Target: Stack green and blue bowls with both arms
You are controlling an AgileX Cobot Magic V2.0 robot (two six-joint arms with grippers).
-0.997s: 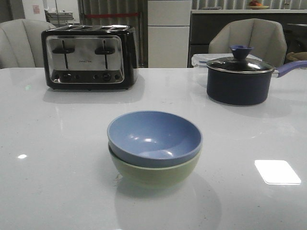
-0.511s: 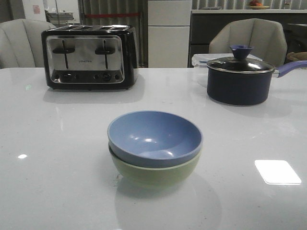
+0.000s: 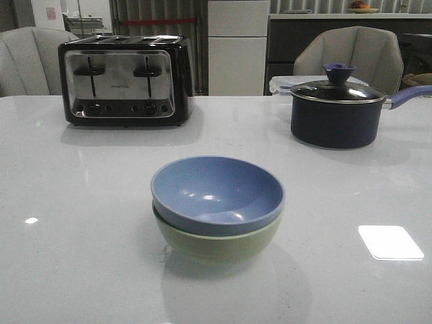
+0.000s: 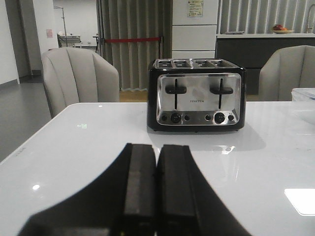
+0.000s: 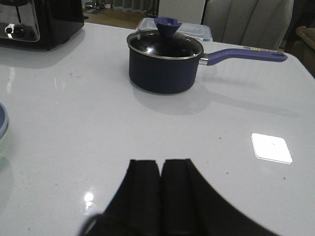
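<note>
The dusty blue bowl (image 3: 216,192) sits nested inside the pale green bowl (image 3: 219,244) in the middle of the white table (image 3: 81,202) in the front view. A sliver of the stacked bowls' rim (image 5: 2,123) shows at the edge of the right wrist view. No arm shows in the front view. My left gripper (image 4: 157,147) is shut and empty, well above the table, facing the toaster. My right gripper (image 5: 161,162) is shut and empty, facing the saucepan.
A black and chrome toaster (image 3: 125,79) stands at the back left. A dark navy lidded saucepan (image 3: 336,111) with a purple handle stands at the back right, a clear lidded box (image 3: 283,84) behind it. Chairs stand beyond the table.
</note>
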